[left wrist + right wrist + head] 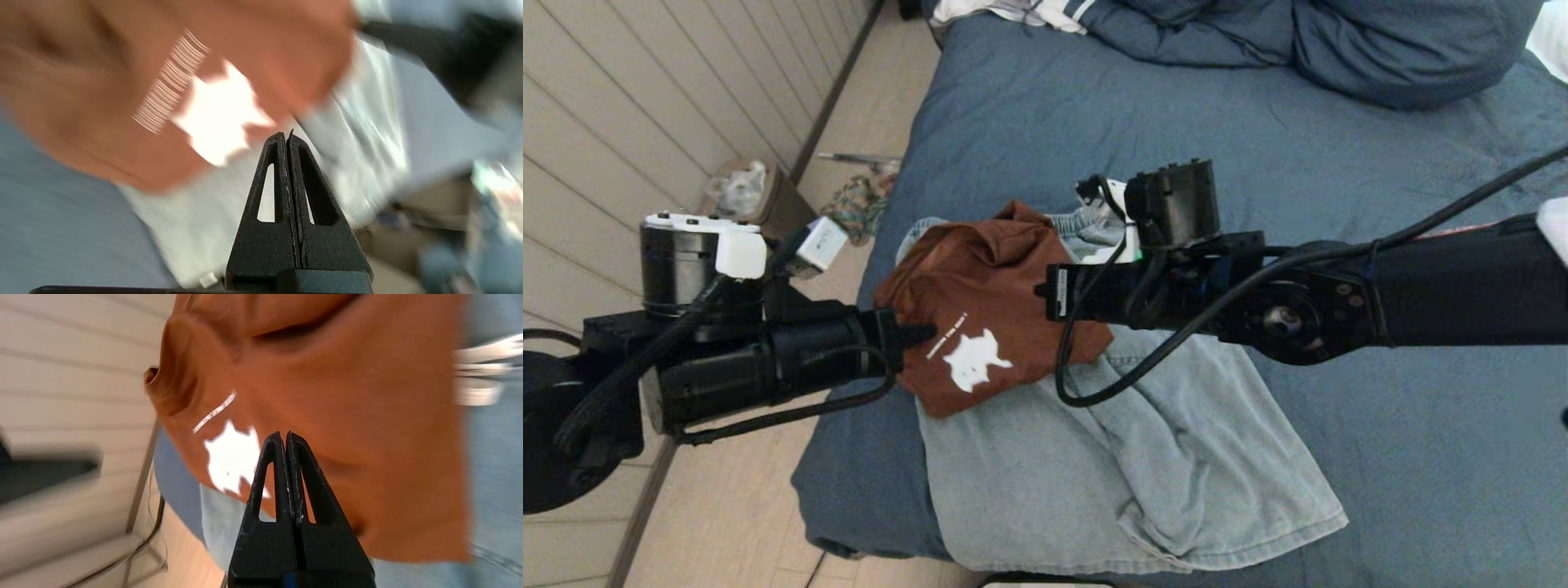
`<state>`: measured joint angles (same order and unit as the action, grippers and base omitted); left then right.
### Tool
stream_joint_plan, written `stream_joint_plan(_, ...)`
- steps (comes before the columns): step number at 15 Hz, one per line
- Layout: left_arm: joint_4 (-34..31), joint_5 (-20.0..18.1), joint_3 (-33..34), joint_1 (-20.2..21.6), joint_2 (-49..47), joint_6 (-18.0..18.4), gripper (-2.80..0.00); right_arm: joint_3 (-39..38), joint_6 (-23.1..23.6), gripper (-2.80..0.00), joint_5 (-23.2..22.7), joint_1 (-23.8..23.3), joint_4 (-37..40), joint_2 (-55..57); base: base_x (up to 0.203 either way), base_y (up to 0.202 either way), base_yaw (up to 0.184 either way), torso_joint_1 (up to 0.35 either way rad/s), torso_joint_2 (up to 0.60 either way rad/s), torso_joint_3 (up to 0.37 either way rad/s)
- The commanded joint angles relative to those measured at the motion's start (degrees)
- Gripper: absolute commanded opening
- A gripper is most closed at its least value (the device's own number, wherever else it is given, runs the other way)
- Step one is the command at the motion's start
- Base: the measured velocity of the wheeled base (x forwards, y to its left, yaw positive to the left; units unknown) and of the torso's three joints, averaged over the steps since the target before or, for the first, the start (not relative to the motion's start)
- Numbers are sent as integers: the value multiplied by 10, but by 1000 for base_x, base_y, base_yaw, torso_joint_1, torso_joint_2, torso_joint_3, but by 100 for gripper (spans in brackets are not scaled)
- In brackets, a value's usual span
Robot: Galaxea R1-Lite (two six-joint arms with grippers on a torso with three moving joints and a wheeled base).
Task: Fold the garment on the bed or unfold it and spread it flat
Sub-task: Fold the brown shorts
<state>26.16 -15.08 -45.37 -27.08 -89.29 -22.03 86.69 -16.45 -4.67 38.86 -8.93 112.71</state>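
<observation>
A rust-brown shirt (980,318) with a white animal print lies crumpled on a light blue denim garment (1127,482), near the left front corner of the slate-blue bed (1339,188). My left gripper (925,333) reaches in from the left, shut and empty, its tip at the shirt's left edge. In the left wrist view this gripper (286,136) hangs just short of the print on the shirt (102,110). My right gripper (1041,290) comes in from the right over the shirt's right side, also shut on nothing. The right wrist view shows its tip (284,437) in front of the shirt (367,437).
Bunched blue bedding (1380,49) and a white striped cloth (1013,12) lie at the far end of the bed. Left of the bed are a wooden floor (727,506), a box with a plastic bag (743,192), some clutter (858,204) and a panelled wall (621,106).
</observation>
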Motion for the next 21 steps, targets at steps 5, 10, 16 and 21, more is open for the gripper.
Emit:
stream_joint_plan(5,33,-16,26,-51,-91,-2,-280,99,1,-280,-4,28,16,105,0,0,0,0,0,0)
stream_joint_plan(10,132,1,-27,-66,-249,1,-280,248,0,-280,-2,29,61,208,0,0,0,0,0,0)
stream_joint_plan(16,149,36,-141,8,-344,7,-280,257,53,-280,20,14,13,218,0,0,0,0,0,0)
stream_joint_plan(21,141,34,-133,59,-336,13,-280,257,63,-280,20,-41,-16,211,0,0,0,0,0,0)
